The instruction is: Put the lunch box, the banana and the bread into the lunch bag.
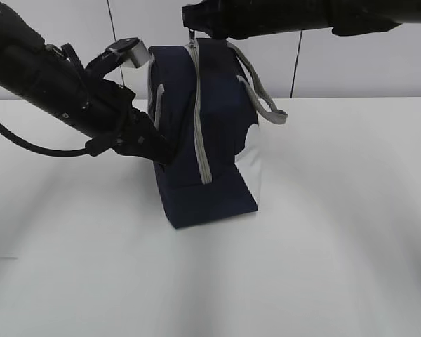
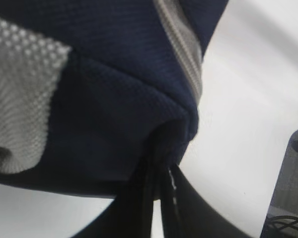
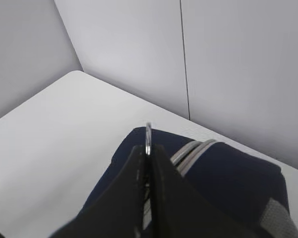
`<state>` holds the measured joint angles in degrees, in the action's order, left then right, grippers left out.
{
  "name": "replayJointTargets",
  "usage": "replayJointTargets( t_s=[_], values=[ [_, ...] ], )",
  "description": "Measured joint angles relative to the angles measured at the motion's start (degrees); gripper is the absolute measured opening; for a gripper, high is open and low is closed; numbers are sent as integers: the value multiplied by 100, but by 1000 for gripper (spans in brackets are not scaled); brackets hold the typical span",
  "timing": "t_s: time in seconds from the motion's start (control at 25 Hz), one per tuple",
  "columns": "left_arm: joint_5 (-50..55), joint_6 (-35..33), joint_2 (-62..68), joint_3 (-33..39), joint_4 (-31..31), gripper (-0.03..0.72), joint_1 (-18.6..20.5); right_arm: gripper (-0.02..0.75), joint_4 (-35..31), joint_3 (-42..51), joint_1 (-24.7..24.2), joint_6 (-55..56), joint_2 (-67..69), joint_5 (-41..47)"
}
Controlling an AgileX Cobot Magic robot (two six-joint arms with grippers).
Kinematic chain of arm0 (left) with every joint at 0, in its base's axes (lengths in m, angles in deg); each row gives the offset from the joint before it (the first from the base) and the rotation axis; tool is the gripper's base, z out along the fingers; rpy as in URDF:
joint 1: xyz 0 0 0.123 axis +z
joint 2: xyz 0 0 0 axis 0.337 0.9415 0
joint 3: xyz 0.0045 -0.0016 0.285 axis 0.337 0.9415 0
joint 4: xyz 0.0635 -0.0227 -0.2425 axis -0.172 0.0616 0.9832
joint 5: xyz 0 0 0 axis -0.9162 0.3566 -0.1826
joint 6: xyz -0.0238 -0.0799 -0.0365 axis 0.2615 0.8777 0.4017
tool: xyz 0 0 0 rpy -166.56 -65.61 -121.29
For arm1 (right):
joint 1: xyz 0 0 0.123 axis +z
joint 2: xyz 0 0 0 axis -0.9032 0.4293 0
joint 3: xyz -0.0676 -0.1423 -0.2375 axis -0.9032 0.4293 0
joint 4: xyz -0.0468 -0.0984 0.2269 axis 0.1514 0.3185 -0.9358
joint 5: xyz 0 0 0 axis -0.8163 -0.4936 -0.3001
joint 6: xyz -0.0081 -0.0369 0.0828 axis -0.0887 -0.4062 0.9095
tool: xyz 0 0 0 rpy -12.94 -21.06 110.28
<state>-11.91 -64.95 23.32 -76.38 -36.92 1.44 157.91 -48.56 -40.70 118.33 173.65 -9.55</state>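
Observation:
The navy lunch bag [image 1: 217, 140] stands on the white table with its grey zipper [image 1: 200, 119] running up the near face and its grey handles [image 1: 266, 98] hanging to the right. My left gripper [image 1: 161, 156] is shut on a fold of the bag's fabric [image 2: 114, 99] at its left side; the pinch shows in the left wrist view [image 2: 161, 163]. My right gripper [image 1: 191, 31] is shut on the zipper's ring pull [image 3: 148, 136] at the top of the bag. The lunch box, the banana and the bread are out of view.
The white table [image 1: 337, 246] spreads all round the bag, and a pale panelled wall [image 1: 351, 63] rises behind it. The table's far corner [image 3: 77, 74] meets the wall. A grey piece of equipment [image 2: 293, 188] stands at the right edge of the left wrist view.

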Motion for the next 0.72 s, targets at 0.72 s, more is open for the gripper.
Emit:
replayJointTargets(
  t_s=[0.72],
  values=[
    [454,748,-331,0,-1146,-15,0,6,54,-1543,-435,780,1392,-965]
  ],
)
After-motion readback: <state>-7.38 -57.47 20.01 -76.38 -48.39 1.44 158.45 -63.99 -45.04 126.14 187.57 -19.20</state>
